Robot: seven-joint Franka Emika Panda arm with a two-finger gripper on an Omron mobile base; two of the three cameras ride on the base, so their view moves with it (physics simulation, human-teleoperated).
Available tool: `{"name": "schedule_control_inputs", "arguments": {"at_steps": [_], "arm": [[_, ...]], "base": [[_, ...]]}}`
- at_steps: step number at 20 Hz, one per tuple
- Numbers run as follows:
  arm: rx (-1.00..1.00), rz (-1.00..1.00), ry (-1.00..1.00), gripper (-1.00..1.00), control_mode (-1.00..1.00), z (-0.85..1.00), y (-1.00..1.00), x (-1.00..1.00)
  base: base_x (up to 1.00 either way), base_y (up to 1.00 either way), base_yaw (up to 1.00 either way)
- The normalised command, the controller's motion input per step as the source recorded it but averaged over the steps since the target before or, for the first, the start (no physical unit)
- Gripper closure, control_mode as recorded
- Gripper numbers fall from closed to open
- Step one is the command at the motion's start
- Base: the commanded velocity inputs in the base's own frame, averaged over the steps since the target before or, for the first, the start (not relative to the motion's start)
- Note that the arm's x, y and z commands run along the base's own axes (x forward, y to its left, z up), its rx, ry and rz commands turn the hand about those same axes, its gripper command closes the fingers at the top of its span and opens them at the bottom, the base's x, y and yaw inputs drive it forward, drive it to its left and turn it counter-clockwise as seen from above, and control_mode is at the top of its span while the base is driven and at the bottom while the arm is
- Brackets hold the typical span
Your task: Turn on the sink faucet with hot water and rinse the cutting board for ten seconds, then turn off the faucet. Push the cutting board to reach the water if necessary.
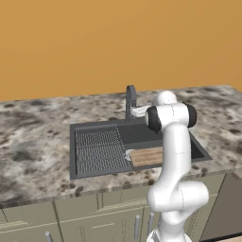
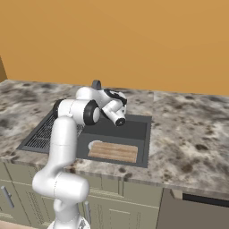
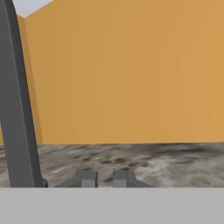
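The gripper [image 3: 104,178] sits bottom centre of the hand view, its tips close together with a small gap, holding nothing, just right of the faucet [image 3: 16,109]. The cutting board [image 2: 113,151] lies in the sink [image 2: 138,127], centre of the right base view.

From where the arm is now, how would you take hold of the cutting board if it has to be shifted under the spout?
The cutting board lies flat on the floor of the sink, so its faces can't be pinched. I'd come straight down and close the jaws across a short end, probably the right one, where the basin looks open. A push on that edge may be easier.
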Motion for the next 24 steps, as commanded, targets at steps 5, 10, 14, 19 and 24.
{"name": "schedule_control_inputs", "arguments": {"at_steps": [5, 10, 14, 19, 24], "arm": [[0.0, 0.0, 0.0, 1.0, -1.0, 0.0, -0.3, -0.05], [0.0, 0.0, 0.0, 1.0, -1.0, 0.0, -0.19, 0.0], [0.0, 0.0, 0.0, 1.0, -1.0, 0.0, -0.03, 0.0], [0.0, 0.0, 0.0, 1.0, -1.0, 0.0, 0.0, 0.0], [0.0, 0.0, 0.03, 1.0, -1.0, 0.0, -0.01, 0.0]], "base": [[0.0, 0.0, 0.0], [0.0, 0.0, 0.0], [0.0, 0.0, 0.0], [0.0, 0.0, 0.0], [0.0, 0.0, 0.0]]}}
